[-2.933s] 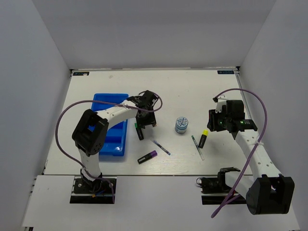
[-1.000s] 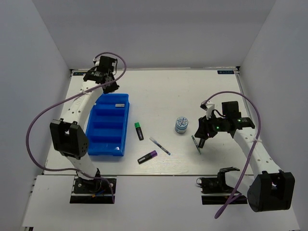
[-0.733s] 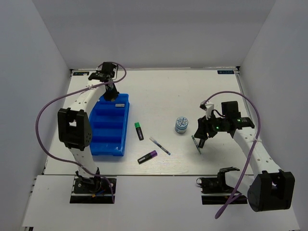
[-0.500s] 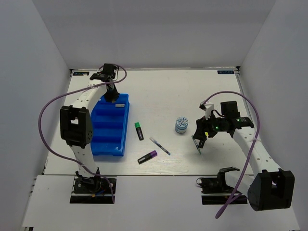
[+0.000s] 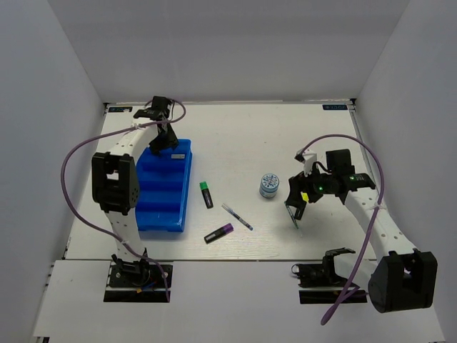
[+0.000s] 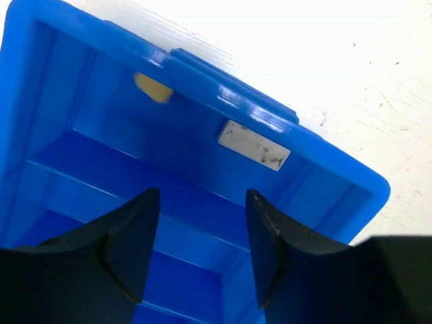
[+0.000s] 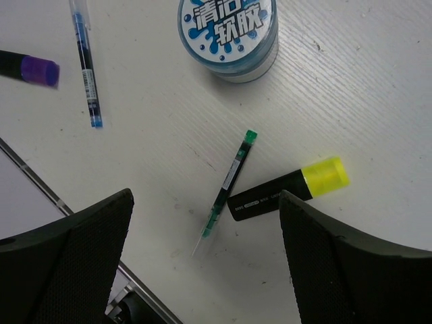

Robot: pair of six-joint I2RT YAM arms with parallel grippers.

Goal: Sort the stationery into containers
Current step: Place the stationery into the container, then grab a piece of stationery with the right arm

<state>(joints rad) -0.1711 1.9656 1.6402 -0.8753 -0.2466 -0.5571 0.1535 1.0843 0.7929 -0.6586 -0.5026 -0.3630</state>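
left arm has swung from the middle of the worktop (image 5: pixel 285 136) to the far end of the blue tray (image 5: pixel 163 214); its tool (image 6: pixel 200 202) hangs over the end compartment, fingers apart, empty. right tool (image 7: pixel 204 202), also spread with nothing in it, hovers over the yellow highlighter (image 7: pixel 287 190) and green pen (image 7: pixel 228 182). that highlighter looks light, stiff and smooth, so pinch across its black barrel. loose on the worktop are three highlighters, counting the green highlighter (image 5: pixel 206 194) and purple highlighter (image 5: pixel 218 233), two pens with the blue pen (image 5: pixel 236 216), and one tin (image 7: pixel 228 27).

Bright even light, soft shadows, glare on blue tray (image 6: pixel 260 120) rim
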